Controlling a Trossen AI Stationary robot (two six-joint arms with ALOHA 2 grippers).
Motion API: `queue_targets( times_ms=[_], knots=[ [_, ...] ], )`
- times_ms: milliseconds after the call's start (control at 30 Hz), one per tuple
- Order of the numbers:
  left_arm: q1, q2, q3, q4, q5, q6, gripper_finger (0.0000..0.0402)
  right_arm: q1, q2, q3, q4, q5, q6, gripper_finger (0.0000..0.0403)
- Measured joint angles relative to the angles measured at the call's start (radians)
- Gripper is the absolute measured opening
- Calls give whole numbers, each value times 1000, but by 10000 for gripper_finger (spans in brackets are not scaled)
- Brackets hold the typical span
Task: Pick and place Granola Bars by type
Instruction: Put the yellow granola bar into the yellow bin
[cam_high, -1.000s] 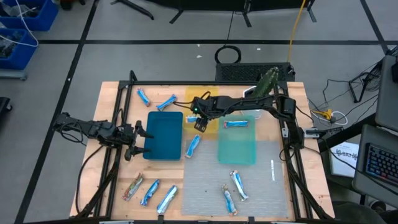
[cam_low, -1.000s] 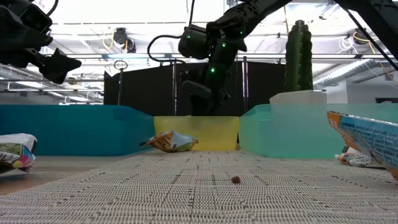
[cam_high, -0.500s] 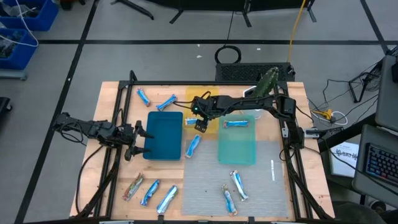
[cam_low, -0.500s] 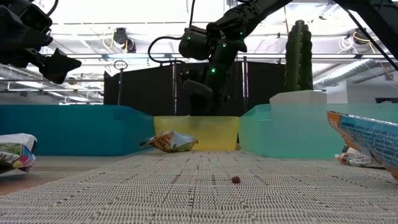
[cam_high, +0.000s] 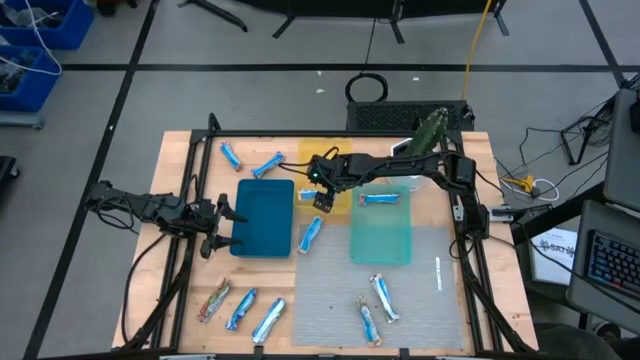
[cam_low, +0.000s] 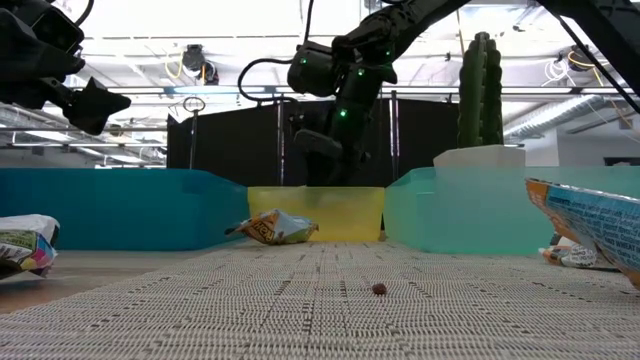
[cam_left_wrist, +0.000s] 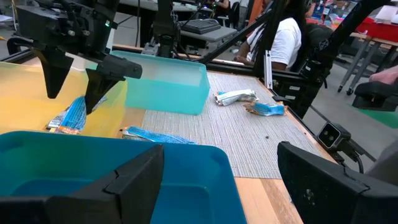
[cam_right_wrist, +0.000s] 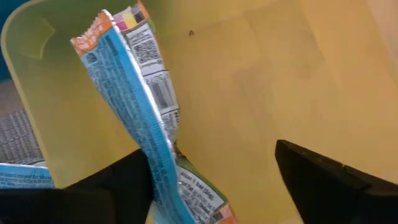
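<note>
Bright, even overhead light fills the room. Ceiling lamps (cam_low: 300, 15) glare white. The nearest mat (cam_low: 320, 320) is softly blurred.

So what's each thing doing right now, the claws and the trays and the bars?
Right claw: open, above the yellow tray.
Left claw: open, empty, beside the blue tray.
Yellow tray: one bar inside.
Teal tray: one bar inside.
Blue tray: empty.
Other bars: lying loose on the table.

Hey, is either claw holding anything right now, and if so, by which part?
Nothing is held. The right claw hangs open above the blue-and-white wrapped granola bar lying in the yellow tray; the left claw is open beside the blue tray.
</note>
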Motion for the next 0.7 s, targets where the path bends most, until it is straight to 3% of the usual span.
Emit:
queue_targets(
  times_ms=[133, 333, 400, 500, 700],
  knots=[
    [0, 0, 0, 0, 0, 0, 310, 0, 0, 0, 1, 0, 1, 215],
    [0, 0, 0, 0, 0, 0, 310, 0, 0, 0, 9, 0, -17, 41],
    [0, 0, 0, 0, 0, 0, 310, 0, 0, 0, 13, -2, -26, 12],
    [0, 0, 0, 0, 0, 0, 310, 0, 0, 0, 16, -22, -24, 35],
    [0, 0, 0, 0, 0, 0, 310, 0, 0, 0, 15, -53, 46, 163]
  ],
)
